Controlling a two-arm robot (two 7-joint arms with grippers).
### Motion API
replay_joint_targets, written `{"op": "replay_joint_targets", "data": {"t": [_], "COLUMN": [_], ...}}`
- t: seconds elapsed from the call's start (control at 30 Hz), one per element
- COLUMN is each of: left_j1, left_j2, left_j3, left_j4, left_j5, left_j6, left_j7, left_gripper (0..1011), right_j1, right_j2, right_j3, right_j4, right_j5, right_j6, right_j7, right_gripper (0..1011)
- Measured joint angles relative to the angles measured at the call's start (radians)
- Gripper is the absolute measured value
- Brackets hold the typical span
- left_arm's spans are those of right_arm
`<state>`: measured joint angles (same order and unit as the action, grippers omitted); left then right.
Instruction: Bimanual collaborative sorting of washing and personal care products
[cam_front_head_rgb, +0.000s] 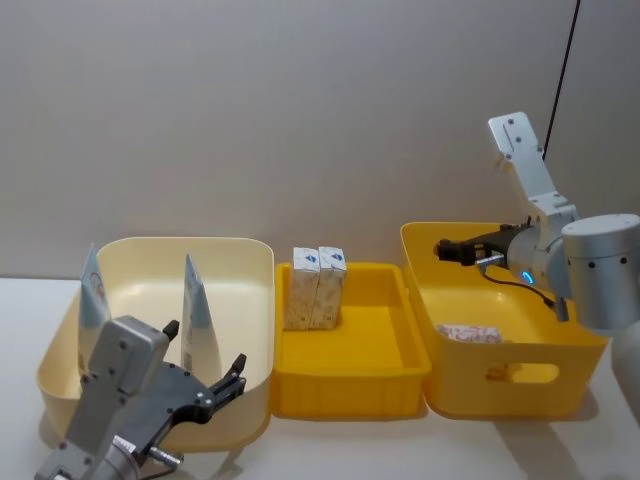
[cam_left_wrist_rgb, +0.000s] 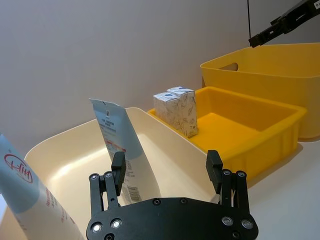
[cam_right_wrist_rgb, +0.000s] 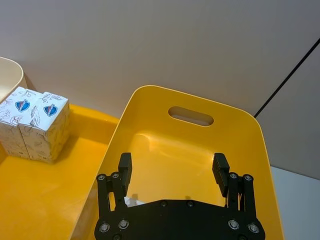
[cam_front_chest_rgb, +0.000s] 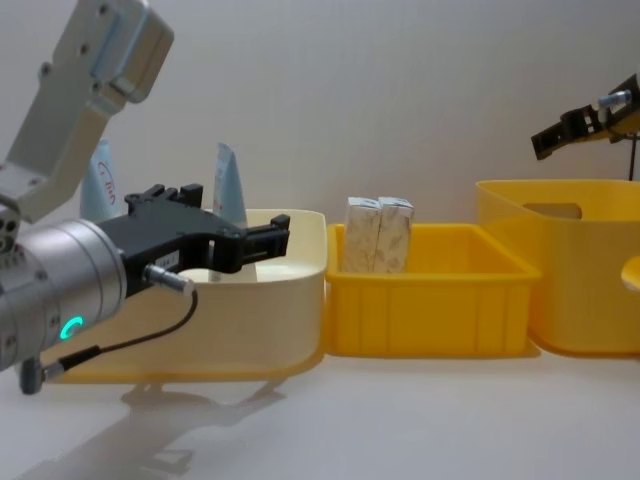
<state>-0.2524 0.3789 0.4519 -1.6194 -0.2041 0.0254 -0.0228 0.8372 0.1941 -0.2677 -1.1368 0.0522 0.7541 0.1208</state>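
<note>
**Left end effector** (cam_left_wrist_rgb: 166, 160): fingers spread wide, nothing between them. It hangs over the near rim of the cream bin (cam_front_head_rgb: 180, 242), pointing across the bin toward the tray (cam_front_head_rgb: 380, 345).

**Right end effector** (cam_right_wrist_rgb: 172, 162): fingers spread wide, empty. It hangs above the open top of the yellow bin (cam_front_head_rgb: 470, 385), clear of the walls.

**Tubes, two**, white with light-blue ends and red print. Both stand on end inside the cream bin, tapered end up.
- First tube (cam_left_wrist_rgb: 125, 145): just ahead of the left end effector, in line with one of its fingers and not touching it.
- Second tube (cam_left_wrist_rgb: 30, 190): off to the side of that end effector, by the bin's outer wall.

**Cartons, two** (cam_front_head_rgb: 318, 288), cream with faint patterning and a blue mark on top. They stand upright, side by side and touching, at the back corner of the tray next to the cream bin, well ahead of the left end effector.

**Flat carton** (cam_front_head_rgb: 468, 332): lies on the floor of the yellow bin, below the right end effector and nearer the robot.

**Bench** (cam_front_head_rgb: 330, 450): white, carrying the cream bin, tray and yellow bin in a row, side by side.
</note>
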Motion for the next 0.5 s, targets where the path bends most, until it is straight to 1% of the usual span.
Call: {"op": "replay_joint_targets", "data": {"t": [0.2,0.27,0.43,0.5], "left_j1": [-0.03,-0.051,-0.075,-0.093], "left_j2": [-0.011,-0.023,-0.039,-0.053], "left_j3": [-0.005,-0.01,-0.018,-0.025], "left_j4": [0.023,0.045,0.077,0.106], "left_j5": [-0.019,-0.034,-0.051,-0.06], "left_j6": [0.022,0.032,0.039,0.043], "left_j7": [-0.026,-0.042,-0.056,-0.062], "left_gripper": [1003,1003,1003,1004], "right_j1": [0.007,0.008,0.011,0.012], "right_j2": [-0.003,-0.003,-0.004,-0.005], "right_j3": [-0.001,-0.001,-0.002,-0.002], "right_j4": [0.009,0.011,0.016,0.017], "right_j5": [0.0,0.0,0.0,0.0], "right_j6": [0.008,0.01,0.013,0.014], "right_j7": [0.004,0.005,0.006,0.006], "right_gripper": [1001,1001,1001,1001]}}
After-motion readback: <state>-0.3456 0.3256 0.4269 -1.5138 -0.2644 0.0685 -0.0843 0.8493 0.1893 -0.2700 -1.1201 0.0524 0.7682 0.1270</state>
